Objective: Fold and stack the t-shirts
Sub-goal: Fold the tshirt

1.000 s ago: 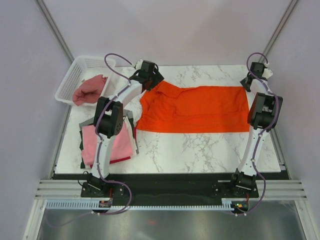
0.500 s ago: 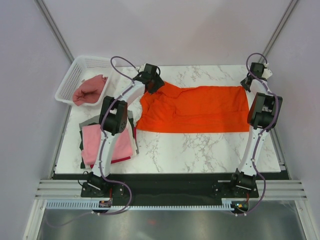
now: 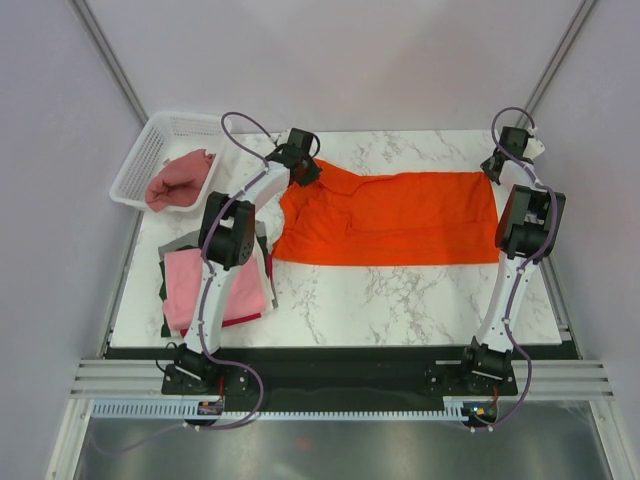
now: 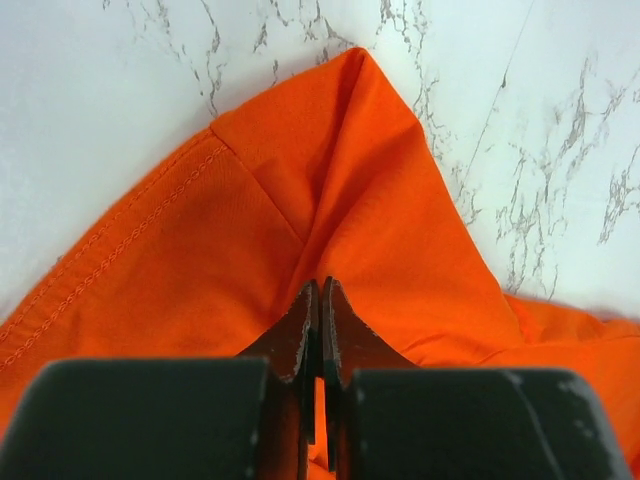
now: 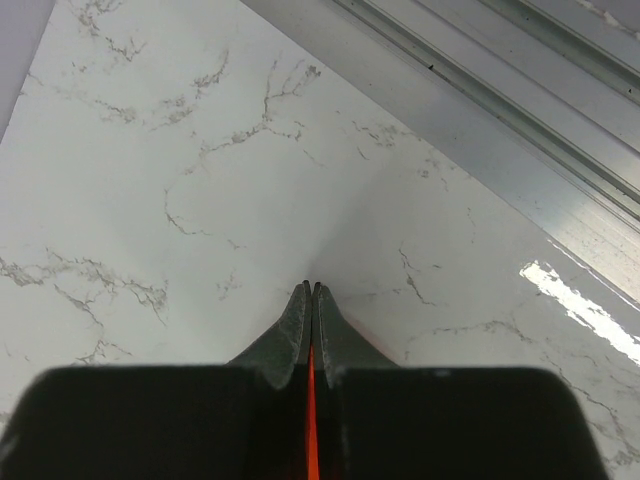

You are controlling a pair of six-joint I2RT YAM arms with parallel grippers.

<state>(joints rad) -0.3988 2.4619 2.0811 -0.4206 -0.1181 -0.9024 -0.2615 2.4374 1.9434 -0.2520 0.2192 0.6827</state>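
Both grippers clench the orange t-shirt (image 3: pixel 400 220) spread along the far edge of the tabletop (image 3: pixel 400 300): left gripper (image 4: pixel 320 288) pinching its far-left corner, right gripper (image 5: pixel 311 290) its far-right corner.

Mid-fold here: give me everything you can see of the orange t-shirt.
The bright orange soft cloth t-shirt lies spread wide across the far part of the white marble table, mostly flat, with folds and a raised peak at its left end. A stitched hem shows in the left wrist view. The left claw is shut on that bunched left end; the right claw pinches a thin sliver of orange at the far right corner.
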